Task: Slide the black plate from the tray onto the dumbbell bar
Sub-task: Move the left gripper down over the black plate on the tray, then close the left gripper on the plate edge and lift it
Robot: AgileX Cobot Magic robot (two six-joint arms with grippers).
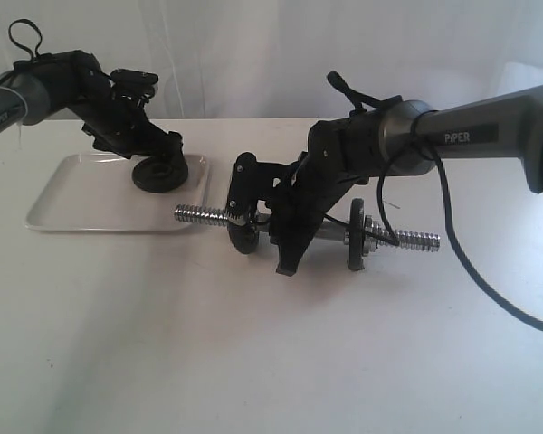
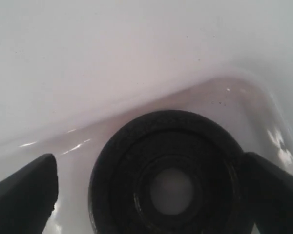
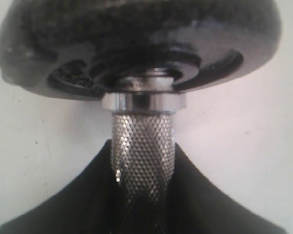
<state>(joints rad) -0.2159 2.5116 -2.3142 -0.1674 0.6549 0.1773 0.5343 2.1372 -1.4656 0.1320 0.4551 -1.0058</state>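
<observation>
Plate, small and black, lies in the tray by its far right corner, under the left gripper. The right gripper clamps the bar mid-length, between a disc and a second disc.

Left wrist camera: fingers spread either side of the plate, not pinching it.

Right wrist camera: fingers pressed onto the knurled bar, below a disc.

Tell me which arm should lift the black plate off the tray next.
Left. The left gripper is open astride the black plate in the tray, a finger on either side. The right gripper is shut on the dumbbell bar, steadying it.
</observation>
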